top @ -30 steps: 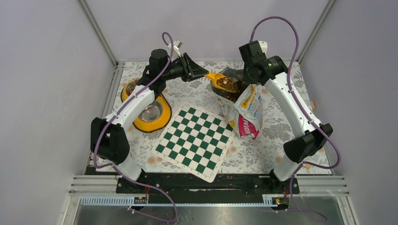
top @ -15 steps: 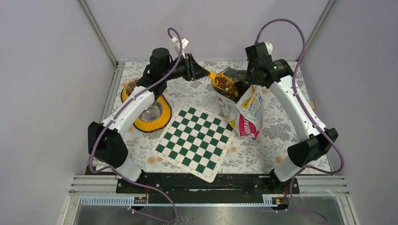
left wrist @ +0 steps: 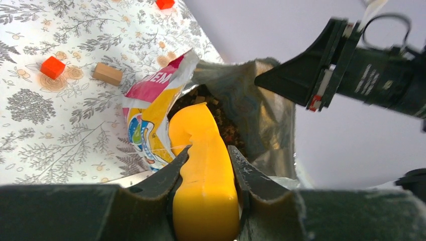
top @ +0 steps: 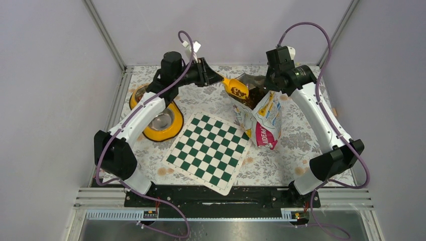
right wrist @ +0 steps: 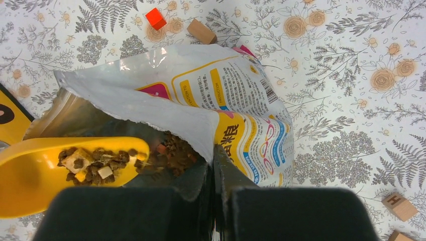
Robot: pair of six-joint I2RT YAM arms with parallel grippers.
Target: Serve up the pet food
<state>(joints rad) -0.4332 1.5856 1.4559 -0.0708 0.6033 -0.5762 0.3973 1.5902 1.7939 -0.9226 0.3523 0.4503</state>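
Observation:
My left gripper (top: 213,79) (left wrist: 208,155) is shut on the handle of a yellow scoop (top: 235,88) (left wrist: 203,170). The scoop (right wrist: 35,168) holds brown and tan pet food (right wrist: 95,163) (top: 238,92) and hangs at the open mouth of the food bag (top: 263,118) (right wrist: 236,100). More kibble (right wrist: 171,153) lies inside the bag. My right gripper (top: 274,85) (right wrist: 216,165) is shut on the bag's top edge and holds it open. A yellow pet feeder with two steel bowls (top: 161,122) stands at the left under my left arm.
A green and white chessboard mat (top: 208,150) lies in the middle. A red cube (right wrist: 155,17) (left wrist: 52,67) and a tan wooden block (right wrist: 202,31) (left wrist: 107,74) lie by the bag. More lettered blocks (right wrist: 399,206) lie at the right.
The scoop is still at the bag's mouth with kibble in it. My right arm has shifted slightly right, still holding the bag.

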